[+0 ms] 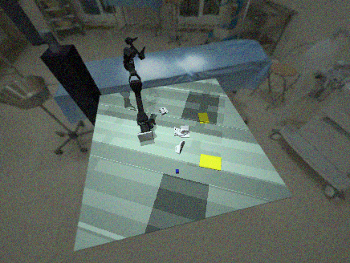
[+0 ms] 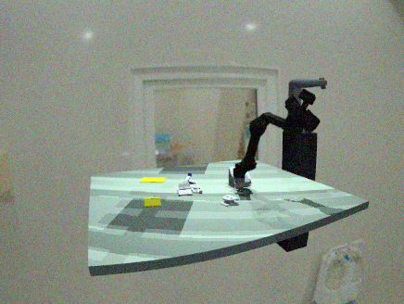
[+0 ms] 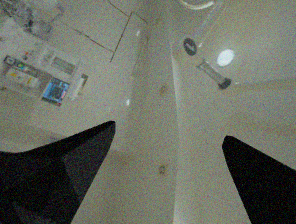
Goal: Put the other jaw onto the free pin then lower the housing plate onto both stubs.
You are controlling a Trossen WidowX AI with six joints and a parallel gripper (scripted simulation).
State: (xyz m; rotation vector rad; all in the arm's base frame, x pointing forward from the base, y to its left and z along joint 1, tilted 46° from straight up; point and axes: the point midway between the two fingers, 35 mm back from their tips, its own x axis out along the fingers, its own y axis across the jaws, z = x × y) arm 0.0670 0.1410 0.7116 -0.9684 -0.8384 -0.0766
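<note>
Holding nothing, the end effector (image 1: 139, 46) (image 2: 309, 109) (image 3: 168, 133) is nearly wide open, up high past the worktop (image 1: 120, 192) (image 2: 222, 222) edge, lol. White mechanism parts (image 1: 185, 129) (image 2: 184, 192) sit on the worktop, well away from it.

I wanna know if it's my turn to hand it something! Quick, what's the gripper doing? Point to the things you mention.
Gripper (image 1: 140, 43) (image 2: 314, 109) (image 3: 168, 133): wide open, nothing between its fingers.
</note>
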